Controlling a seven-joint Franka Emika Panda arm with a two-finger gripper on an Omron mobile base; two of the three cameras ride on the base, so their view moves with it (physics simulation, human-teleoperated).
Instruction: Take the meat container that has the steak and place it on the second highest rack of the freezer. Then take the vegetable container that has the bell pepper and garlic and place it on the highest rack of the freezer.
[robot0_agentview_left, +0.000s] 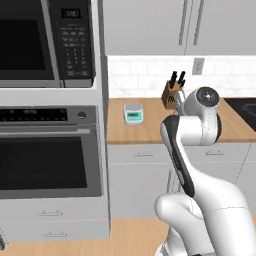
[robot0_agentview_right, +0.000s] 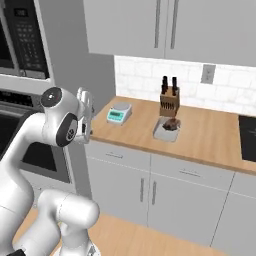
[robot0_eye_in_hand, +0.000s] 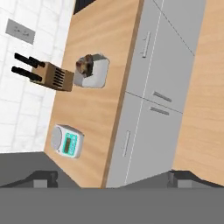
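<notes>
The pincer (robot0_eye_in_hand: 109, 178) is seen from the hand camera with its two dark fingertips (robot0_eye_in_hand: 43, 178) set far apart at the bottom of the picture, and nothing is held between them — it stands wide and empty. In the right base view the hand (robot0_agentview_right: 85, 117) is held up in the air at the end of the bent white arm, just off the left end of the wooden counter (robot0_agentview_right: 210, 135), level with its edge and touching nothing.

Below and beyond the pincer, the counter top is looked down upon. A small kitchen scale (robot0_eye_in_hand: 68, 141) with a green display lies nearest to the fingertips. Farther along, the meat container (robot0_eye_in_hand: 92, 71) — a pale, shallow tray — rests flat on the wood, with the steak (robot0_eye_in_hand: 84, 64) seen as a dark brown chunk at one end of it. The knife block (robot0_eye_in_hand: 53, 76) stands just beside the tray, on the wall side, with black handles sticking out.

In the right base view the tray (robot0_agentview_right: 166, 131) is found in front of the knife block (robot0_agentview_right: 169, 102), well apart from the scale (robot0_agentview_right: 119, 113) to its left. A wall oven (robot0_agentview_left: 47, 155) and a microwave (robot0_agentview_left: 47, 42) are seen at the left of the left base view. Grey cabinet doors (robot0_agentview_right: 150, 195) are set under the counter.
</notes>
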